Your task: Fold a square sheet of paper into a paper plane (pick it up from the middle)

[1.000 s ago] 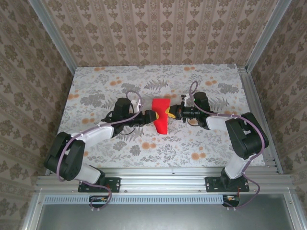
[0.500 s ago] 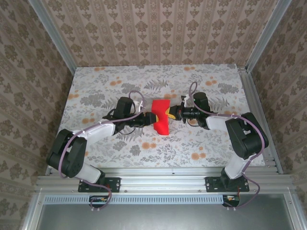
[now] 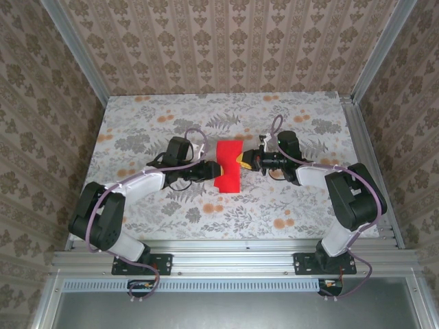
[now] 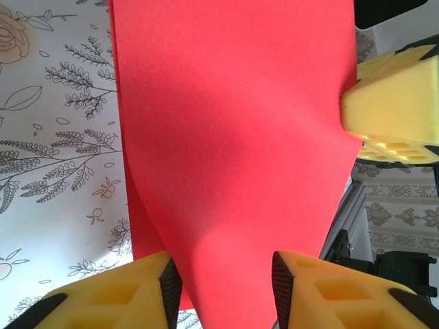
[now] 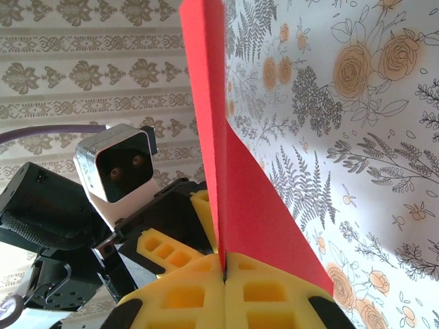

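Note:
The square sheet of paper (image 3: 228, 168) is bright red, bent and held above the middle of the table. My right gripper (image 3: 243, 162) is shut on its right edge; in the right wrist view the paper (image 5: 240, 185) rises on edge out of the pressed yellow fingers (image 5: 225, 264). My left gripper (image 3: 212, 170) is at the sheet's left side. In the left wrist view the paper (image 4: 233, 137) runs down between its two fingers (image 4: 226, 288), which stand apart on either side without pinching it. The right gripper's yellow fingertips (image 4: 394, 103) show at the paper's far edge.
The floral-patterned table (image 3: 151, 123) lies under both arms, with patterned walls and aluminium frame rails (image 3: 363, 147) around it. The left wrist's white camera housing (image 5: 120, 168) faces the right wrist from just behind the paper.
The left arm has come down slightly, its fingers still at the paper's left side, and its jaws have narrowed. The right gripper has kept its hold; the sheet's lower part has swung slightly.

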Motion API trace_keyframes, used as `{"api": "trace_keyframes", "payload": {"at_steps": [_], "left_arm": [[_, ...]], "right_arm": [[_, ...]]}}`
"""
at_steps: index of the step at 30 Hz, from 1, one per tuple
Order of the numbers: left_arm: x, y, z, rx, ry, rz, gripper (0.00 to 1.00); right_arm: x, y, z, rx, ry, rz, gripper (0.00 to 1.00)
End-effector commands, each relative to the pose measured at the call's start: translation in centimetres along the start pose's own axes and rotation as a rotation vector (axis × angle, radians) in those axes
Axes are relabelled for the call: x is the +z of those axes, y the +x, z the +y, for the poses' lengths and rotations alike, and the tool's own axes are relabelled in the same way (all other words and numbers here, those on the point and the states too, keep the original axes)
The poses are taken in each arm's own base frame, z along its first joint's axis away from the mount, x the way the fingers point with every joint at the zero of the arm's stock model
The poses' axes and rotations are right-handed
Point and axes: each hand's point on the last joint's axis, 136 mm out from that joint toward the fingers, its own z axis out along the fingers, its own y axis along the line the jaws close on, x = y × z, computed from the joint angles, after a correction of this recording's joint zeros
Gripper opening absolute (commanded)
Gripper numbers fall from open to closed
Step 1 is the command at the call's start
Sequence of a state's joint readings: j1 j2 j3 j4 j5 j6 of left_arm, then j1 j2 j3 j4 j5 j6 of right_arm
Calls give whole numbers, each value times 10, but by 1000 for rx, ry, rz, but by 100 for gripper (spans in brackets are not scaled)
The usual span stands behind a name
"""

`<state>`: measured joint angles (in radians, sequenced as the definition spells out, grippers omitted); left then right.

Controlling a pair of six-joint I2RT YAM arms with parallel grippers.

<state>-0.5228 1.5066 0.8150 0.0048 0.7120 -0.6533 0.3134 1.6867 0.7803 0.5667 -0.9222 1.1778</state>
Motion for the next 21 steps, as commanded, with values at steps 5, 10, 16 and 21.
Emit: {"api": "trace_keyframes", "payload": {"at_steps": [5, 10, 16, 21], "left_arm": [[-2, -6, -18, 5, 81, -24, 33], [-1, 3, -13, -9, 66, -6, 24], [1, 8, -5, -18, 38, 11, 17], [2, 10, -1, -23, 20, 18, 13]], "right_arm": [[1, 5, -2, -11, 3, 17, 1], [3, 3, -3, -11, 0, 12, 1], [2, 4, -6, -3, 4, 10, 1], [3, 7, -13, 5, 15, 17, 1]]}}
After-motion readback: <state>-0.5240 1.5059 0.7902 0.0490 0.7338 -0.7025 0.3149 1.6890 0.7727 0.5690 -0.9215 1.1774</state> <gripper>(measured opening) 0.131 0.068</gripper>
